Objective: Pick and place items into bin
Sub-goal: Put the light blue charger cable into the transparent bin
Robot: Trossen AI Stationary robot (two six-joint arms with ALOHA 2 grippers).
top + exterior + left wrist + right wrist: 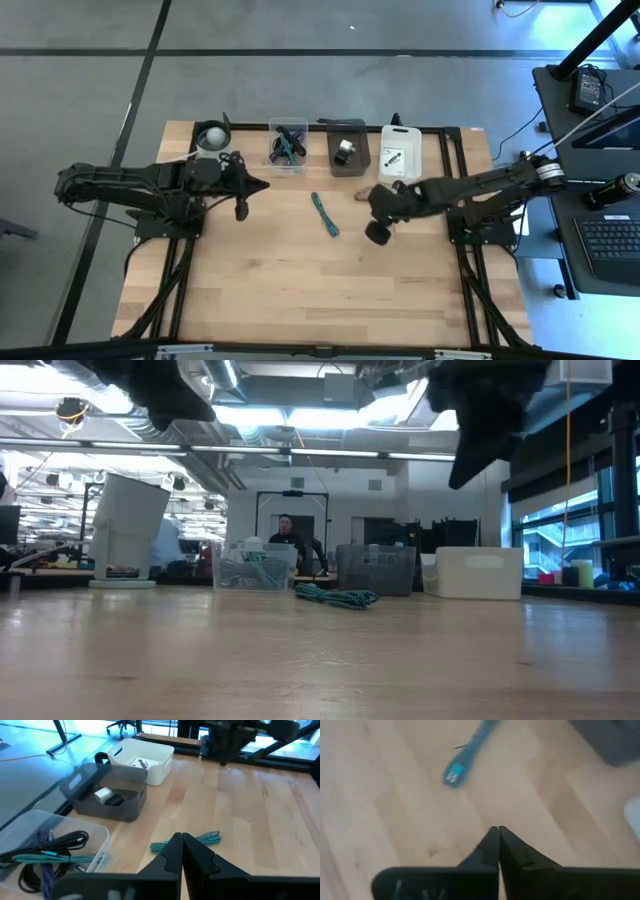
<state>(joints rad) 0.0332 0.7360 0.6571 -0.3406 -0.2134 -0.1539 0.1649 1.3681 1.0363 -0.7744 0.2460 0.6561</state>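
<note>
A teal strap (323,214) lies flat on the wooden table, out in the middle between my two arms; it also shows in the low view (335,597) and in both wrist views (200,839) (465,755). My left gripper (262,185) (181,840) hangs shut above the table, left of the strap, with nothing between its fingers. My right gripper (364,196) (496,832) is shut too, tipped down over bare wood to the strap's right, holding nothing. A clear bin (288,145) at the far edge holds black cable and coloured straps (45,852).
Along the far edge, beside the clear bin, stand a grey bin (349,147) with small items and a white bin (400,150) with cards. A round white object (212,137) sits at the far left corner. A person (286,530) stands in the room behind.
</note>
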